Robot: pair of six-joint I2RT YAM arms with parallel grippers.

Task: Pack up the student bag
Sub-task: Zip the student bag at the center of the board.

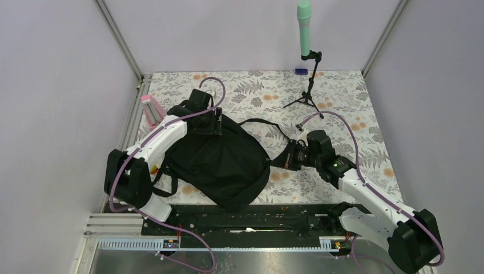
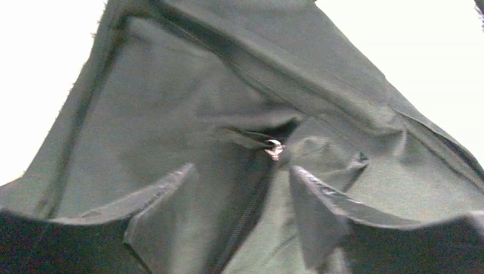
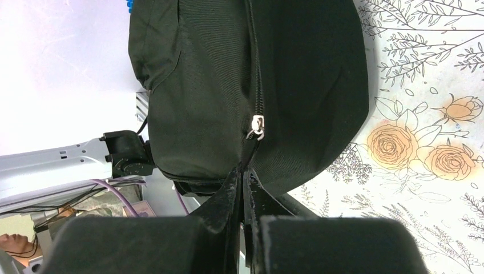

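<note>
The student bag (image 1: 220,162) is a large black backpack lying in the middle of the floral table (image 1: 342,97). My left gripper (image 1: 208,121) is at the bag's far top end. In the left wrist view it (image 2: 240,185) stands open over the grey fabric (image 2: 171,103), with a zip line and a small metal puller (image 2: 274,148) between the fingers (image 2: 311,188). My right gripper (image 1: 285,157) is at the bag's right edge. Here it (image 3: 242,178) is shut on the bag's fabric (image 3: 308,85) at the zip seam, just below the silver zip puller (image 3: 258,125).
A black tripod (image 1: 308,94) with a green microphone (image 1: 304,25) stands at the back right, a small blue item (image 1: 301,71) behind it. A pink object (image 1: 151,109) leans at the left edge. A black strap (image 1: 265,124) trails from the bag.
</note>
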